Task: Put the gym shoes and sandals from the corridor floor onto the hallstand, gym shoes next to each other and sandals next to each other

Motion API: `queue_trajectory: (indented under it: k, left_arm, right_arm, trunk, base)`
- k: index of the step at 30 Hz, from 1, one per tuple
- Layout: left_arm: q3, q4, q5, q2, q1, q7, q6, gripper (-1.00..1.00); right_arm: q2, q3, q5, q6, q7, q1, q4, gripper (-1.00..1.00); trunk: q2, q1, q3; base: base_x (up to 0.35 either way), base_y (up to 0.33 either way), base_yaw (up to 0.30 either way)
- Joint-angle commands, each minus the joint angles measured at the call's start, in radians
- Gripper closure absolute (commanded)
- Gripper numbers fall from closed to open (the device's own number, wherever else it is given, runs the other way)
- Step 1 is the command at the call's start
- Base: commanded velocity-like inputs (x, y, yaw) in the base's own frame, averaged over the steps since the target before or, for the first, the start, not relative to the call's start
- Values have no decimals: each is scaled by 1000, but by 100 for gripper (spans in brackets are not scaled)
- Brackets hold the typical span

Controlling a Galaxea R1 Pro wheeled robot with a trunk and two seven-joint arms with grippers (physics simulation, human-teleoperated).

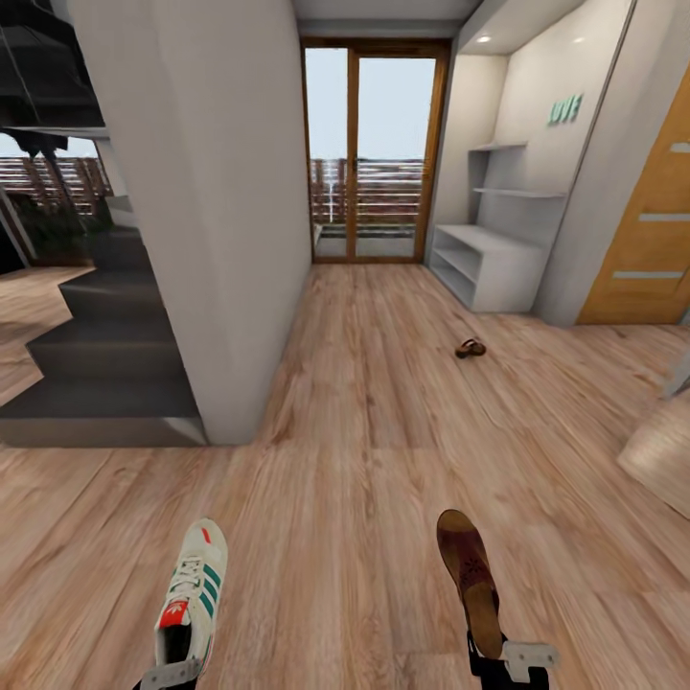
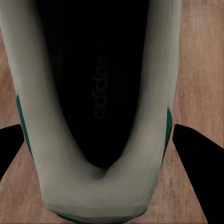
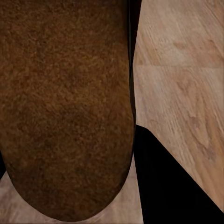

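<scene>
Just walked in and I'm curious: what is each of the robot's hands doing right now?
Left gripper: jaws closed on the heel of a gym shoe.
Right gripper: jaws closed on the heel end of a sandal.

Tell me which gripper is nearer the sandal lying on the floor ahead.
Right. The right gripper, holding a sandal, sits almost straight behind the loose sandal; the left gripper, holding a gym shoe, is further off to the side.

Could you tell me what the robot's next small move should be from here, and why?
Probably roll forward toward the hallstand. The left claw is shut on a sneaker and the right claw on a sandal, while the rack stands well ahead on the right, beyond the other sandal on the floor.
</scene>
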Motion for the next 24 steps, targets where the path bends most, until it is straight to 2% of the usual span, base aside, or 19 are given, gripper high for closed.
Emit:
queue_trajectory:
  k: [1, 9, 24]
  left_arm:
    - [4, 1, 8, 0, -1, -11, -2, 100]
    - [4, 1, 8, 1, -1, -11, -2, 100]
    - [8, 0, 9, 4, -1, -11, -2, 100]
  right_arm:
    - [0, 0, 1, -2, -2, -1, 0, 100]
    - [0, 0, 1, -2, -2, -1, 2, 100]
    - [0, 0, 1, -2, -2, -1, 2, 100]
  trunk:
    - [0, 0, -1]
    - [0, 0, -1]
    - [0, 0, -1]
  base:
    - [340, 0, -83]
    - [340, 0, -158]
    - [340, 0, -8]
